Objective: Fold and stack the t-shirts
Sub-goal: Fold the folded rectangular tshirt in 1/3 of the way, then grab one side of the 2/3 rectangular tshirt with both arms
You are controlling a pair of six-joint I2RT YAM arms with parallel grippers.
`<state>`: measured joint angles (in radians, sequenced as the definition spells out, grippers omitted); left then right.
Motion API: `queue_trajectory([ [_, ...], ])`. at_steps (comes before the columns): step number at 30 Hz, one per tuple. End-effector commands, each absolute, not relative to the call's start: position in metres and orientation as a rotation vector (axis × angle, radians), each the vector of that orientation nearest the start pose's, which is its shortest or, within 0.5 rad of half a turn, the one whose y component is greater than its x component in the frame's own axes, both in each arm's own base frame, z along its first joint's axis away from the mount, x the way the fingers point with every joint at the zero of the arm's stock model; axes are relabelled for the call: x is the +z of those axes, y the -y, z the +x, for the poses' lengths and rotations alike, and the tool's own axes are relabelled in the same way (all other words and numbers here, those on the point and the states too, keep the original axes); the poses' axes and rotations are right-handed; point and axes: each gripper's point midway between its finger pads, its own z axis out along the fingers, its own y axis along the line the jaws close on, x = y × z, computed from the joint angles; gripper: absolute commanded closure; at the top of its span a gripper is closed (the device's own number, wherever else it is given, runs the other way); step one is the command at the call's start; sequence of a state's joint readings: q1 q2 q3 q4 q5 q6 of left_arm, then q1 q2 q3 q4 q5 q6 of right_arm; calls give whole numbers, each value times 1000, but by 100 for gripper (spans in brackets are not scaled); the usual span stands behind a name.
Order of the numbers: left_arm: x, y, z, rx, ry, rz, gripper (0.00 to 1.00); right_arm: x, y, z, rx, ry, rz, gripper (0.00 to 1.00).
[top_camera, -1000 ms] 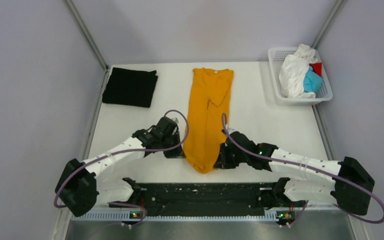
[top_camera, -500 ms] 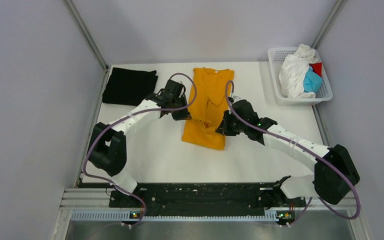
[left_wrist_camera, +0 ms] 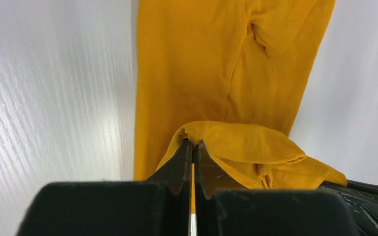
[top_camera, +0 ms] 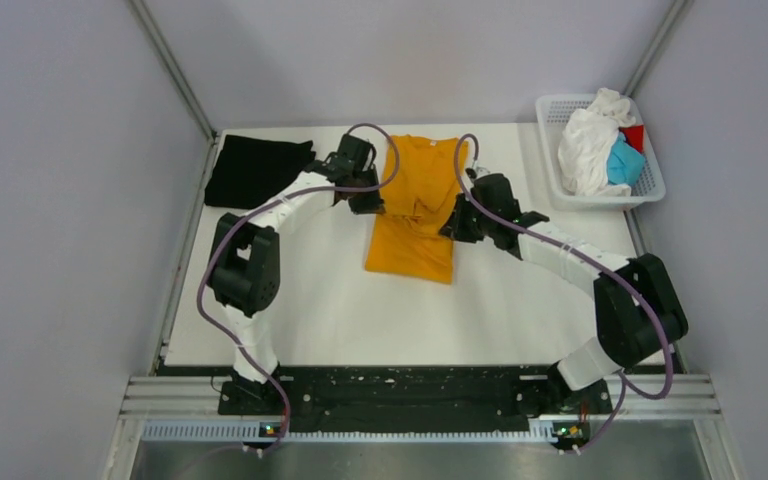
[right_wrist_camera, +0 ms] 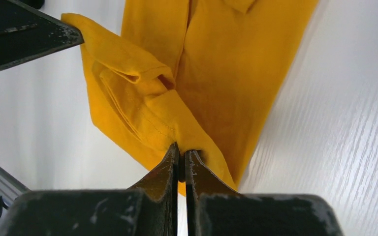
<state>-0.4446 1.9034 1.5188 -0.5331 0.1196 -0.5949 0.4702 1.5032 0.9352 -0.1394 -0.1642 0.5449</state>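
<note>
The worktop [top_camera: 520,310] carries the orange-yellow t-shirt [top_camera: 412,250] in the middle, and the folded black t-shirt [top_camera: 258,172] sits far left. My left fingers [left_wrist_camera: 179,162] and right fingers [right_wrist_camera: 165,169] each pinch a hem corner tight. I hold both corners over the shirt, I think to fold it in half.

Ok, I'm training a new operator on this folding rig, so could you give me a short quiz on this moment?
1. True or false: the left gripper and the right gripper are both shut on the orange-yellow t-shirt.
2. Where does the black t-shirt lie? A in a gripper; B at the far left of the table; C under the orange-yellow t-shirt.
3. Name the cloth colours showing in the white basket.
Key: 1 true; 2 B; 3 white, light blue, red.
</note>
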Motion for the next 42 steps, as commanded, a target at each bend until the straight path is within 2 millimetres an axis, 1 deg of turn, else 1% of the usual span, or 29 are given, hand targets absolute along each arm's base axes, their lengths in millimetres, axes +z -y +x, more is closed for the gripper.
queue_trajectory([
  [1, 116, 244, 437, -570, -2544, -107, 100, 134, -233, 372, 740, -2268, -20, 100],
  [6, 106, 238, 452, -551, -2550, -120, 100, 126, -227, 391, 703, -2261, -9, 100],
  [9, 100, 240, 459, -574, -2555, -111, 100, 121, -222, 402, 696, -2256, 2, 100],
  [13, 94, 242, 466, -580, -2565, -109, 100, 108, -220, 414, 691, -2275, 3, 100],
  [14, 92, 243, 468, -587, -2570, -106, 99, 106, -219, 417, 688, -2279, 5, 100],
  [15, 90, 244, 470, -593, -2571, -106, 96, 104, -218, 421, 681, -2281, 11, 100],
  [16, 90, 245, 471, -599, -2570, -100, 92, 103, -216, 424, 672, -2281, 20, 100],
  [17, 89, 246, 474, -602, -2570, -99, 85, 103, -213, 429, 663, -2277, 32, 98],
  [18, 87, 246, 475, -601, -2576, -103, 82, 104, -211, 433, 649, -2273, 43, 93],
  [19, 88, 246, 477, -603, -2582, -109, 75, 106, -210, 437, 642, -2264, 50, 79],
  [20, 89, 246, 477, -603, -2591, -114, 62, 109, -209, 441, 640, -2260, 55, 52],
  [21, 92, 245, 478, -596, -2591, -122, 49, 111, -208, 443, 632, -2261, 58, 37],
  [22, 97, 243, 478, -590, -2583, -130, 35, 115, -209, 444, 636, -2252, 48, 24],
  [23, 100, 240, 477, -577, -2577, -140, 17, 118, -209, 444, 636, -2250, 44, 18],
  [24, 103, 237, 475, -564, -2570, -147, 7, 120, -208, 443, 633, -2248, 42, 15],
  [25, 107, 234, 472, -558, -2564, -152, 3, 120, -207, 440, 632, -2248, 37, 13],
  [26, 109, 232, 467, -559, -2563, -161, 2, 120, -206, 435, 633, -2251, 32, 11],
  [27, 109, 230, 460, -562, -2566, -171, 1, 118, -204, 429, 632, -2257, 29, 8],
  [28, 108, 228, 452, -568, -2574, -181, 1, 117, -203, 423, 635, -2260, 25, 2],
  [29, 106, 227, 444, -578, -2583, -190, 1, 115, -201, 415, 639, -2269, 24, 1],
  [35, 83, 210, 384, -593, -2655, -245, 1, 83, -197, 352, 735, -2389, 50, 1],
  [37, 75, 210, 368, -624, -2679, -250, 1, 77, -198, 333, 772, -2414, 46, 1],
  [39, 65, 211, 358, -659, -2702, -264, 1, 73, -198, 320, 794, -2427, 36, 1],
  [40, 58, 211, 353, -660, -2722, -278, 3, 70, -199, 314, 805, -2436, 29, 1],
  [42, 47, 211, 347, -660, -2756, -314, 12, 67, -200, 306, 826, -2449, 22, 1],
])
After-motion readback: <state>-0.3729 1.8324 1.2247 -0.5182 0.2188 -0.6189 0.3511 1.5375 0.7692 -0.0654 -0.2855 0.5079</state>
